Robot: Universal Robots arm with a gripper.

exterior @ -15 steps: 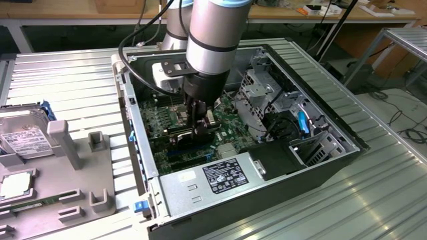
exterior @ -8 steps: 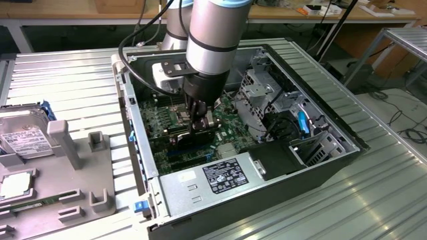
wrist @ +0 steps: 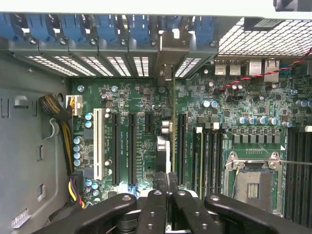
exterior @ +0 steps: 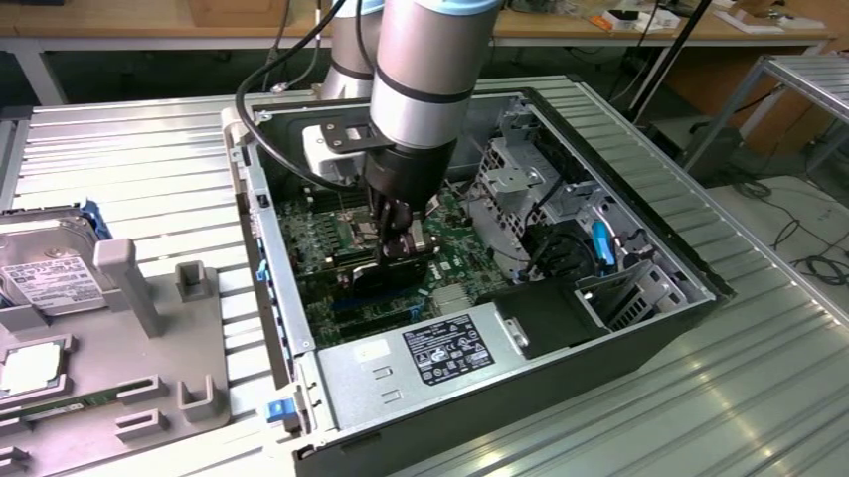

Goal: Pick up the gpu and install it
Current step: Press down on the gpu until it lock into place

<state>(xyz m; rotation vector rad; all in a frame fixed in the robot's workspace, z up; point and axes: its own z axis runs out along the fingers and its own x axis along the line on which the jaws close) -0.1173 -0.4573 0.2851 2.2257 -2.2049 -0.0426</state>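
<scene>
The black multi-fingered gripper point(exterior: 402, 238) reaches down into the open black metal computer case point(exterior: 670, 253). Just beside it stands the grey perforated steel drive cage point(exterior: 511, 184); beneath lies the green motherboard point(wrist: 117, 102). Black cables point(exterior: 285, 60) loop above. Overhead the way is open.

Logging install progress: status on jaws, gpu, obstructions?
Gripper jaws shut on thin green gpu card, edge-on over dark motherboard slot. Black open computer case surrounds. Nothing blocking.
</scene>
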